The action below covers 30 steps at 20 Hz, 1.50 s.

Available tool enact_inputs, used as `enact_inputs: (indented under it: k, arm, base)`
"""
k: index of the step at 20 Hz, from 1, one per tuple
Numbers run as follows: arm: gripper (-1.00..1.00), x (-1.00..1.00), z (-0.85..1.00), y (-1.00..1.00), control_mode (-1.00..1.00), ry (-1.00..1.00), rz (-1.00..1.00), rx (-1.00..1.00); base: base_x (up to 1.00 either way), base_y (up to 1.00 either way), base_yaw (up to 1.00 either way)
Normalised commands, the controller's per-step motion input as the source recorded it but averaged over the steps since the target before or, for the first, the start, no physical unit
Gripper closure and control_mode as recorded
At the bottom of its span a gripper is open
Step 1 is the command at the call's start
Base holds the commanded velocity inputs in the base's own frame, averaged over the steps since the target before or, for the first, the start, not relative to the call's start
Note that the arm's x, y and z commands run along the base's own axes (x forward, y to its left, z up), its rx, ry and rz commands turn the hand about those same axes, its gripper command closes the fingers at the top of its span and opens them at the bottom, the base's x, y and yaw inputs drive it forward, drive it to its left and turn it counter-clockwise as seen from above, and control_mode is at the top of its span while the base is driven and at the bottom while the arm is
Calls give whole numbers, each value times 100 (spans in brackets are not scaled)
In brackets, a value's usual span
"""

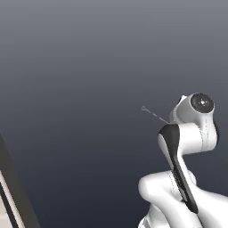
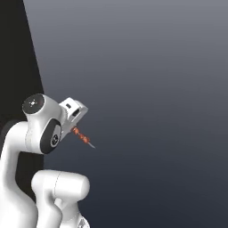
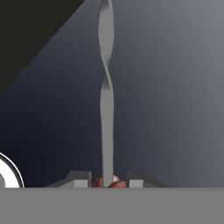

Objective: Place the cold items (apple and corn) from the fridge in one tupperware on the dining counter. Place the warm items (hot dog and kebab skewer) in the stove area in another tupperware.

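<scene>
Skewer steel fills the middle of my hand view: the kebab skewer (image 3: pixel 106 96) runs straight up from between my fingertips (image 3: pixel 81 180), a flat twisted grey rod, with its reddish meat bunched right at the base where my gripper (image 3: pixel 106 181) is clamped on it from both sides. So the jaws are pressed together on the kebab skewer, and it sits in my grasp, off any surface that I can see. In the right base view the gripper (image 2: pixel 75 125) hangs just under my white wrist, and the kebab skewer (image 2: pixel 83 138) slants down and away from it, orange-red chunks close to the hand and a thin bare tip past them. In the left base view a thin grey length of the kebab skewer (image 1: pixel 153 115) pokes out beyond my wrist, ending in a small ring at its far end. Beyond the kebab skewer lies a plain grey backdrop (image 2: pixel 156 89), smooth and shaded from lighter at the top to darker below. A black panel (image 2: pixel 15 58) stands to the far side of my arm from the kebab skewer in the right base view, and a dark corner (image 3: pixel 30 30) shows past the rod in the hand view. I can make out no container near the kebab skewer, and no writing that I can read.
</scene>
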Motion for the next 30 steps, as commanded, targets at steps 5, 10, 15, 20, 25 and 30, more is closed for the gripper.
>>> enact_inputs:
  k: [5, 10, 15, 20, 25, 30]
  arm:
    - [100, 0, 0, 0, 100, 0, 0, 0]
    - [100, 0, 0, 0, 100, 0, 0, 0]
    - [100, 0, 0, 0, 100, 0, 0, 0]
    - [100, 0, 0, 0, 100, 0, 0, 0]
    - [100, 0, 0, 0, 100, 0, 0, 0]
    - [100, 0, 0, 0, 100, 0, 0, 0]
  base:
    - [100, -60, 41]
    - [100, -44, 51]
    - [100, -31, 57]
    - [100, -33, 55]
    - [100, -38, 50]
    - [100, -44, 43]
